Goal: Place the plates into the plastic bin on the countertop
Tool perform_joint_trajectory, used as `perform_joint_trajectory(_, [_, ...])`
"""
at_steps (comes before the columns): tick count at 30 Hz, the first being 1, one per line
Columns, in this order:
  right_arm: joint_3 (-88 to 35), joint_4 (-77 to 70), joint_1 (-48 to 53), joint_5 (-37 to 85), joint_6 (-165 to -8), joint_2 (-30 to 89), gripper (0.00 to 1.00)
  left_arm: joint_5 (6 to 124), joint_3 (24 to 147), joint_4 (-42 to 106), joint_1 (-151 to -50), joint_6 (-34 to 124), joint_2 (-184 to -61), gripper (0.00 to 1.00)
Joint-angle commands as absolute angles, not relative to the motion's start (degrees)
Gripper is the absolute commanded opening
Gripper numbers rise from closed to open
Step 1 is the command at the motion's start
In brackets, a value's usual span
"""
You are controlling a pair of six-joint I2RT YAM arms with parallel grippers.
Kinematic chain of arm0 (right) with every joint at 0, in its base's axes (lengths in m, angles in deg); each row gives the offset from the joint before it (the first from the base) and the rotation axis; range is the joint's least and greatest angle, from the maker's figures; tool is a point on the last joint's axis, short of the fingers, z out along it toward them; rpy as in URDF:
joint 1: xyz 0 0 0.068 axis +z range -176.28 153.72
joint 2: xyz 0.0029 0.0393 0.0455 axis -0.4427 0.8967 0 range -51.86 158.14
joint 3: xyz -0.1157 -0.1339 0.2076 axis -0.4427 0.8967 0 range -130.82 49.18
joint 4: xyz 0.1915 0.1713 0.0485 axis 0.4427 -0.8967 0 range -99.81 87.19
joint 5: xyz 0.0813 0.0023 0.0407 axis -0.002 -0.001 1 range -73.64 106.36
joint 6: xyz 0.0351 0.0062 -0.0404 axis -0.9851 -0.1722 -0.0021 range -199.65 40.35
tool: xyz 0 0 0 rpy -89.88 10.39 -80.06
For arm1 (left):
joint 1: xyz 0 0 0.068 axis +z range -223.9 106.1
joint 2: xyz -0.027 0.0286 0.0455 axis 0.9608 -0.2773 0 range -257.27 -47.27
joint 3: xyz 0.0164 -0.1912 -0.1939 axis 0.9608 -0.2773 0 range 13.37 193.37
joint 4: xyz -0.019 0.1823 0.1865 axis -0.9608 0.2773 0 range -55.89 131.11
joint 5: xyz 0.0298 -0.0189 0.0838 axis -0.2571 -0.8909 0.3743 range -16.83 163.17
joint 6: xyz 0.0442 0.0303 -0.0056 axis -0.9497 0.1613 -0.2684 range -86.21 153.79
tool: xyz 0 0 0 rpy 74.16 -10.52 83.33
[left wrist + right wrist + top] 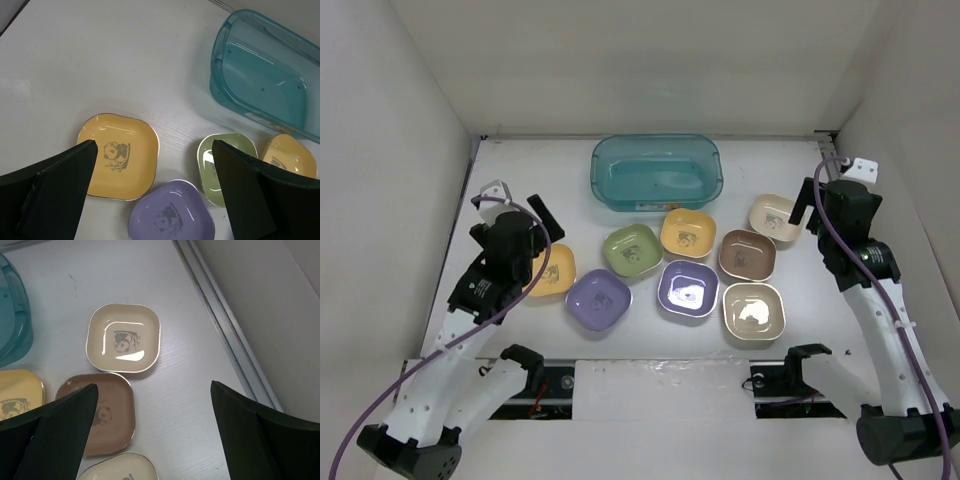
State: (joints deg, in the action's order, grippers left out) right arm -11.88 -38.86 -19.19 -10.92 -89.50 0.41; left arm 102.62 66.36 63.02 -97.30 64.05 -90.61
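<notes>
The teal plastic bin (pixel 656 172) stands empty at the back middle of the white countertop (pixel 520 180). Eight plates lie in front of it: yellow (pixel 556 270), purple (pixel 598 299), green (pixel 633 250), yellow (pixel 688 233), purple (pixel 688 288), brown (pixel 747 254), cream (pixel 775 216), cream (pixel 754 311). My left gripper (pixel 535 232) is open and empty, hovering above the left yellow plate (pixel 120 155) and purple plate (pixel 172 217). My right gripper (pixel 807 210) is open and empty to the right of the far cream plate (pixel 123 337).
White walls close in the left, back and right sides. A metal rail (pixel 225 325) runs along the foot of the right wall. The bin also shows in the left wrist view (pixel 270 75) and at the left edge of the right wrist view (pixel 12 315).
</notes>
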Motion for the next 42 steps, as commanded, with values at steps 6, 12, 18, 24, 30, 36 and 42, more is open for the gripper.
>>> perform_joint_trajectory(6, [-7.2, -32.7, -21.9, -9.9, -94.9, -0.3, 1.00, 101.8, 66.9, 61.4, -97.0, 63.2, -91.4, 1.00])
perform_joint_trajectory(12, [-6.4, -27.2, -29.5, -4.5, -96.4, 12.2, 1.00, 102.3, 66.9, 61.4, -97.0, 63.2, -92.5, 1.00])
perform_joint_trajectory(18, [-10.7, -21.6, -35.7, 2.3, -95.8, 29.8, 1.00, 102.4, 66.9, 62.0, -97.0, 63.8, -94.4, 1.00])
perform_joint_trajectory(24, [-14.7, -17.0, -38.7, 6.6, -97.1, 43.1, 0.93, 102.4, 66.9, 62.0, -97.0, 63.8, -94.4, 1.00])
perform_joint_trajectory(30, [-19.4, -15.8, -40.5, 11.5, -97.8, 50.6, 0.75, 102.4, 66.9, 62.5, -97.0, 63.8, -95.0, 1.00])
perform_joint_trajectory(36, [-23.1, -19.2, -40.5, 11.0, -97.1, 55.8, 0.32, 103.4, 67.4, 63.6, -97.0, 64.8, -93.9, 1.00])
perform_joint_trajectory(42, [-24.2, -21.7, -41.0, 7.1, -99.4, 53.5, 0.00, 103.4, 67.4, 63.6, -97.0, 64.8, -93.3, 1.00])
